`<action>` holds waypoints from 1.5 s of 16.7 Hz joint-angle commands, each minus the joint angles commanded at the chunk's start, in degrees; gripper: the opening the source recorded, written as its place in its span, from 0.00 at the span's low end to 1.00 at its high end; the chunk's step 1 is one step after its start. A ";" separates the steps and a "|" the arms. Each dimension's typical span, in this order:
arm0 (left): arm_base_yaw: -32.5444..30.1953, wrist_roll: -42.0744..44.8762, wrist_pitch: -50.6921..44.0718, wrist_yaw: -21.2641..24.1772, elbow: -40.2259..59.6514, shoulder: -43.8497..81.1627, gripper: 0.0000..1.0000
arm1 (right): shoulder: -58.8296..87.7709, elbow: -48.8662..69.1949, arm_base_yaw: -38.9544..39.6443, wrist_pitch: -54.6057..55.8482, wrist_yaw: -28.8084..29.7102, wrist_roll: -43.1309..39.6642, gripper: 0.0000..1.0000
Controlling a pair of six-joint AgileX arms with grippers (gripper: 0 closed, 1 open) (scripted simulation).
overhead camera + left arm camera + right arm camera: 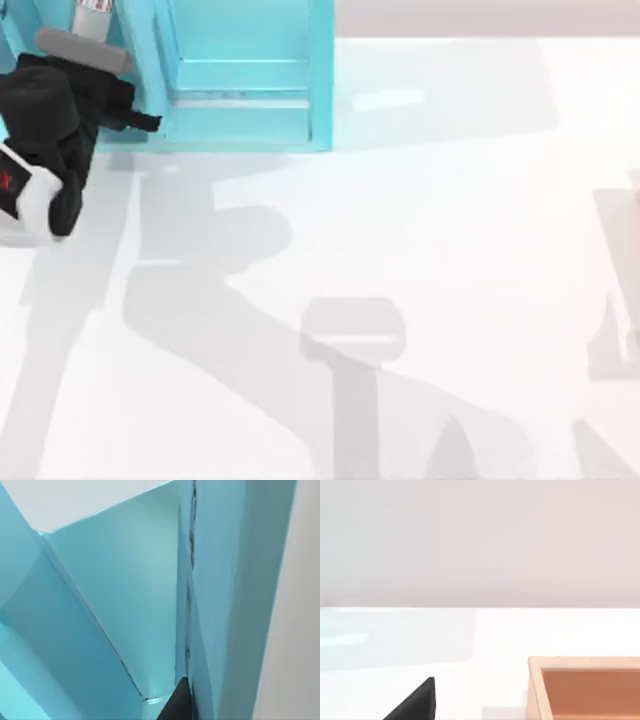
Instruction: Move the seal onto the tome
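My left gripper (140, 120) is at the table's far left, pressed up against a teal shelf unit (250, 90). Its wrist view looks closely at slanted teal panels (115, 595), with one dark fingertip (177, 705) at the frame's edge. A whitish strip with red marks (93, 5) at the top view's upper edge is part of that arm itself; the rest of it is cut off. The seal is out of view. My right gripper (415, 705) appears as one dark fingertip over the white table.
An orange-tan open box with a pale rim (535, 685) sits on the white table (400, 250) close to my right gripper. Long arm shadows cross the middle and right of the table. A pale wall rises behind the table.
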 joint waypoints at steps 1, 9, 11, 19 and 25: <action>0.00 0.00 0.00 0.00 0.00 0.00 0.00 | 0.00 0.00 0.00 0.00 0.00 0.00 1.00; 0.06 0.10 -5.89 -0.52 -4.16 -8.73 0.00 | 0.00 0.00 0.00 0.00 0.00 0.00 1.00; -0.06 -0.07 -10.38 -0.97 -7.12 -15.91 0.00 | 0.00 0.00 0.00 0.00 0.00 0.00 1.00; -1.23 -0.34 -32.24 -2.66 -21.49 -53.24 0.00 | 0.00 0.00 0.00 0.00 0.00 0.00 1.00; -1.98 0.05 -41.95 -3.40 -27.53 -68.72 0.00 | 0.00 0.00 0.00 0.00 0.00 0.00 1.00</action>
